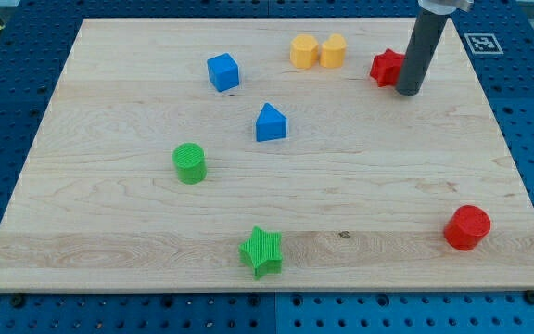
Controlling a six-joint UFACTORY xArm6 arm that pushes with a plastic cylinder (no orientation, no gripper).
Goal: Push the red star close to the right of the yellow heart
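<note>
The red star (pixel 387 67) lies near the board's top edge, and my tip (pixel 410 92) touches it at its 4 o'clock. I run no pincer, only this rod. At the star's 9 o'clock sits the yellow heart (pixel 333 50), apart from it, with a yellow block (pixel 303 51) just beyond.

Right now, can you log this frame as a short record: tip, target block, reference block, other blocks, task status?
tip: my tip at the view's top right, against the right side of the red star
target: red star, partly hidden by the rod
reference: yellow heart, left of the star, with a gap between
beside heart: yellow hexagon
others: blue cube, blue wedge, green cylinder, green star, red cylinder
status: star not yet close to heart
</note>
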